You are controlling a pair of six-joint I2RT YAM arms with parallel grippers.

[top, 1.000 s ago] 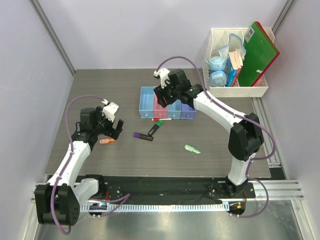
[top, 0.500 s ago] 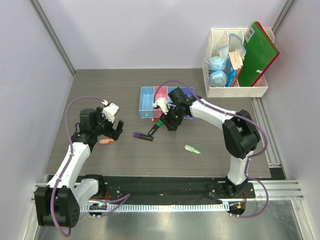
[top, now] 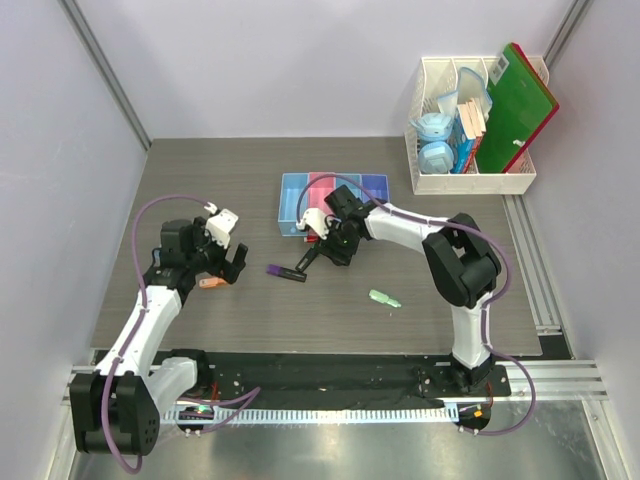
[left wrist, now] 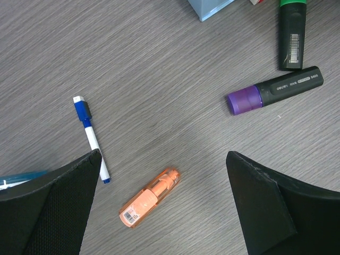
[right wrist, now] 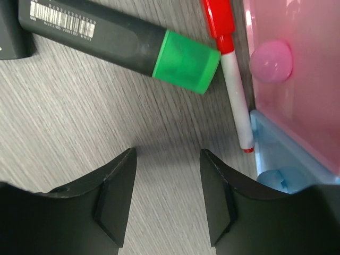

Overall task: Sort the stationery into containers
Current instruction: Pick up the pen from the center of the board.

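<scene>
matt wood-grain table (left wrist: 159, 79), glossy plastic bins (top: 296, 205).

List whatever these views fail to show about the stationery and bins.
- Top view: the right hand covers the green-capped marker's cap and most of the red-capped pen.
- Right wrist view: the frame edge cuts off the pink bin, so its contents are unknown.
- Left wrist view: the top edge crops the green-capped marker's cap.

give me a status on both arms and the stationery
Left fingers open over orange piece. Right fingers open, empty, by green-capped marker. Red-capped pen crowds it at pink bin.
</scene>
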